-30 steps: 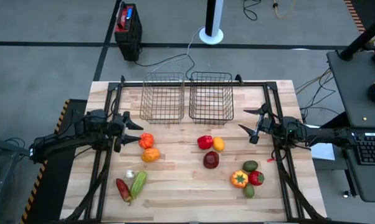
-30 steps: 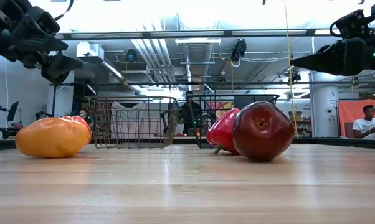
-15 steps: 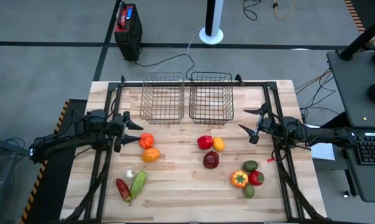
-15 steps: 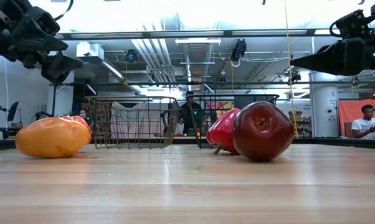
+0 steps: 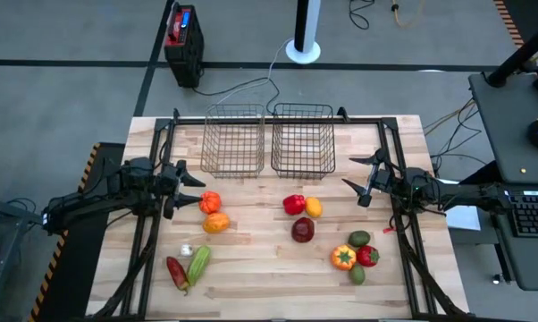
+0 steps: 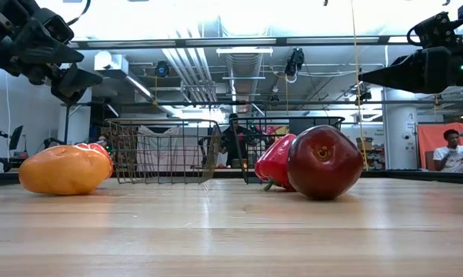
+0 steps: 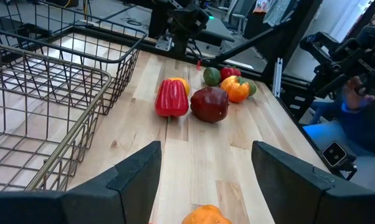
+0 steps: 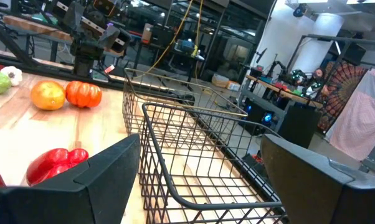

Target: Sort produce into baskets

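Left gripper apart, empty | red-orange pepper just lower right, nearest | right gripper apart, empty | baskets unfilled

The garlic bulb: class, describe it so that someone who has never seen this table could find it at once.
Start at the wooden table and go to the corner on the left arm's side, away from the two wire baskets. Three items cluster there: a long green vegetable, a dark red pepper and the garlic bulb. It is the smallest and the only white one.
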`<action>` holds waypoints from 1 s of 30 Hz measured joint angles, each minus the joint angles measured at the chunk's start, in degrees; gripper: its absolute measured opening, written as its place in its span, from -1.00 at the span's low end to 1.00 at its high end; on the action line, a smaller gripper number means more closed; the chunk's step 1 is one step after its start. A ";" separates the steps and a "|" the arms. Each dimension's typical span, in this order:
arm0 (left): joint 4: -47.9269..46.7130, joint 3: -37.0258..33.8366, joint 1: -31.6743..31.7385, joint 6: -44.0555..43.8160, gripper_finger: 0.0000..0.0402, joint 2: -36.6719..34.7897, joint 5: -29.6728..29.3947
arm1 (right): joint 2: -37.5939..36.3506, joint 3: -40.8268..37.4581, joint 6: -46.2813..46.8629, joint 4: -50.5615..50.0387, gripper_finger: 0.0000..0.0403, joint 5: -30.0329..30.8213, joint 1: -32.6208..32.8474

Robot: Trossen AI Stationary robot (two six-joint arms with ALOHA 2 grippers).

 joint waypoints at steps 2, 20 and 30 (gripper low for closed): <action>0.01 0.00 0.00 0.00 0.17 -0.01 0.02 | 0.00 -0.02 -0.02 0.02 0.61 0.00 -0.01; 0.02 0.01 -0.01 0.03 0.17 0.00 0.01 | 0.00 0.00 -0.27 0.02 0.61 0.00 -0.02; 29.52 -2.95 -0.19 -17.83 0.17 0.21 -1.01 | -0.01 -0.01 2.67 0.02 0.61 -0.56 -0.01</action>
